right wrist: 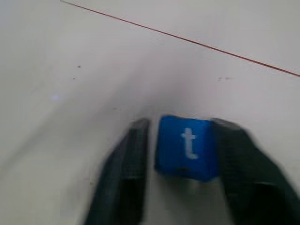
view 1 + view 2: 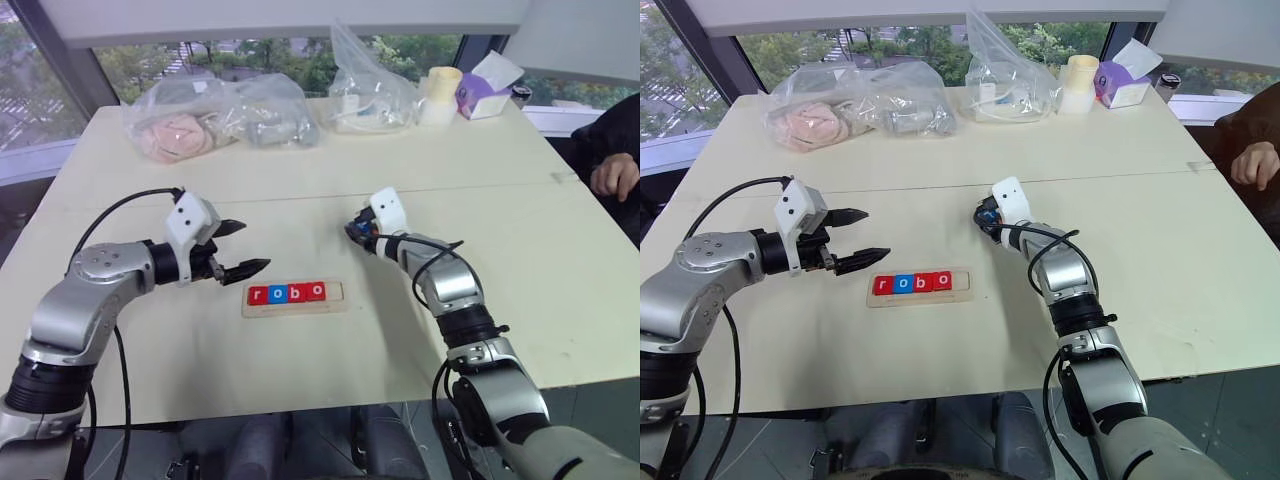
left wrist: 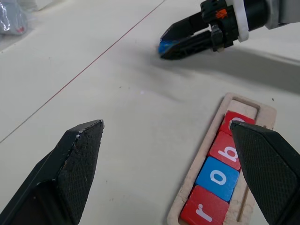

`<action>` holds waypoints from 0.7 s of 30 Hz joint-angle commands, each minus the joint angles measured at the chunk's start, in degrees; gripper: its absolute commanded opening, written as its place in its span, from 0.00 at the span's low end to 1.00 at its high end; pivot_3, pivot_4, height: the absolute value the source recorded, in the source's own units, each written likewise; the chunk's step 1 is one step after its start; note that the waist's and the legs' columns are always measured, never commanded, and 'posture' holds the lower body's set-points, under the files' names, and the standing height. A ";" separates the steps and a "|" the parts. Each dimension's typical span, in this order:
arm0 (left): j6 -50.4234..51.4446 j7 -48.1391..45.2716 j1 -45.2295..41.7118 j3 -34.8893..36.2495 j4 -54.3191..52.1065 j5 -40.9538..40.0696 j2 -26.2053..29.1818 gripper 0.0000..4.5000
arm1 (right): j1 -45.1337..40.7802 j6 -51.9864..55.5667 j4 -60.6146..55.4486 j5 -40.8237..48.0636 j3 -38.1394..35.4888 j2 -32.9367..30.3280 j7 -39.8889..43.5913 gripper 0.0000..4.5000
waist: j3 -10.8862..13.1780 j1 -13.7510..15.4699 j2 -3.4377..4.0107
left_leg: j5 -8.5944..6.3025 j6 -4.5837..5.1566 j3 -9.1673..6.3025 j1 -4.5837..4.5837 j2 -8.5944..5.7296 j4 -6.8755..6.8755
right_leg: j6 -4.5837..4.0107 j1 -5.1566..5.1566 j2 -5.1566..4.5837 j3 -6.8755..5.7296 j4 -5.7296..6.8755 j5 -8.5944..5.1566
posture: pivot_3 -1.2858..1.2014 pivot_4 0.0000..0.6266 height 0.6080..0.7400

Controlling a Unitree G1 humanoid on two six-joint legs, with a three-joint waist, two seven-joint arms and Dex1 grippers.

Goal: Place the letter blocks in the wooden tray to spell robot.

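Observation:
The wooden tray (image 2: 338, 292) lies in the middle of the table. It holds several letter blocks (image 2: 288, 293) in a row: red r (image 3: 202, 211), blue o (image 3: 217, 177), red b (image 3: 228, 152), red o (image 3: 234, 121). Its right end slot is bare. My right gripper (image 2: 352, 232) is low on the table just beyond the tray's right end, closing on the blue t block (image 1: 186, 146), which sits between its fingers. Left of the tray, my left gripper (image 2: 255, 246) hovers open and holds nothing.
Clear plastic bags (image 2: 215, 118) with items lie along the far side, next to a pale roll (image 2: 440, 95) and a purple-and-white box (image 2: 485, 90). A person's hand (image 2: 615, 178) rests at the table's right edge. A thin seam (image 2: 300, 196) crosses the tabletop.

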 commanded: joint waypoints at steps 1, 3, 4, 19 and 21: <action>-1.31 -0.09 -0.07 1.11 -1.43 0.25 -0.09 1.00 | 0.43 1.25 -1.83 -0.39 0.37 0.02 -0.68 0.08 | 0.00 0.01 0.00 | 0.00 0.00 0.00 0.05 0.00 0.00 | 0.00 0.06 0.00 0.00 0.00 0.00 | 0.52 0.24 1.00; -1.28 -0.11 -0.06 0.95 -1.60 0.03 -0.40 1.00 | 0.56 1.70 -2.91 -0.23 0.52 0.20 -0.79 0.08 | 0.00 0.04 0.00 | 0.00 0.00 0.00 0.05 0.00 -0.01 | -0.04 0.07 0.00 0.00 0.00 -0.02 | 0.52 0.24 1.00; -1.33 -0.20 -0.02 0.81 -1.60 0.08 -0.44 1.00 | 0.60 1.98 -3.35 -0.11 0.59 0.37 -0.88 0.08 | 0.00 0.09 0.00 | 0.00 0.00 0.00 0.05 0.00 -0.01 | -0.05 0.07 0.00 0.00 -0.01 -0.03 | 0.52 0.24 1.00; -1.33 -1.58 0.62 0.28 -1.88 0.77 -0.48 1.00 | 1.68 2.76 -9.37 2.04 -1.73 0.45 -2.56 0.93 | 0.00 0.07 0.01 | 0.00 0.00 -0.01 0.05 0.00 -0.01 | -0.05 0.06 -0.01 0.00 -0.01 -0.04 | 0.52 0.24 1.00; -1.33 -1.60 0.66 0.22 -1.96 0.81 -0.54 1.00 | 1.76 4.09 -8.24 2.42 -2.68 0.73 -3.41 0.93 | 0.00 0.06 0.01 | 0.00 0.00 -0.01 0.05 0.00 -0.01 | -0.10 0.06 -0.01 0.00 -0.01 -0.06 | 0.52 0.24 1.00</action>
